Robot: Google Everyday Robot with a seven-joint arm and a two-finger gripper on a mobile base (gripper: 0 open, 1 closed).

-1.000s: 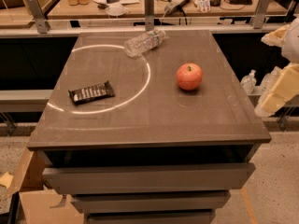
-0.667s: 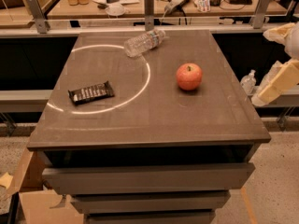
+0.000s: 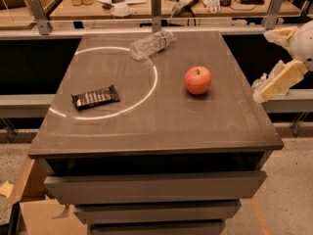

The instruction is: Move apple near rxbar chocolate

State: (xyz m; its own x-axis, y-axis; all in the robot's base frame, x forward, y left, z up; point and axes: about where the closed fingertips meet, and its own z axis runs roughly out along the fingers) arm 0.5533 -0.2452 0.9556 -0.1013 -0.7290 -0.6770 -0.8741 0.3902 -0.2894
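The gripper (image 3: 275,82), fully open, hangs beyond the right edge of the table (image 3: 146,131), not yet reaching the apple (image 3: 198,80) at centre right, which sits well apart from the rxbar chocolate (image 3: 96,97) lying flat at left.

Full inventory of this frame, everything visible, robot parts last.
apple: 1, red-orange, right-centre of tabletop, outside the light ring
rxbar chocolate: 1, dark wrapper, left side of tabletop, inside the ring
water bottle: 1, clear, lying on its side near the far edge
light ring: 1, white, on the left half of the tabletop
table: 1, dark grey-brown, centre
drawers: stacked, grey, under the table's front
cardboard box: 1, brown, floor at lower left
back bench: 1, wooden, behind the table, cluttered
gripper: 1, cream, beyond the table's right edge, apart from the apple
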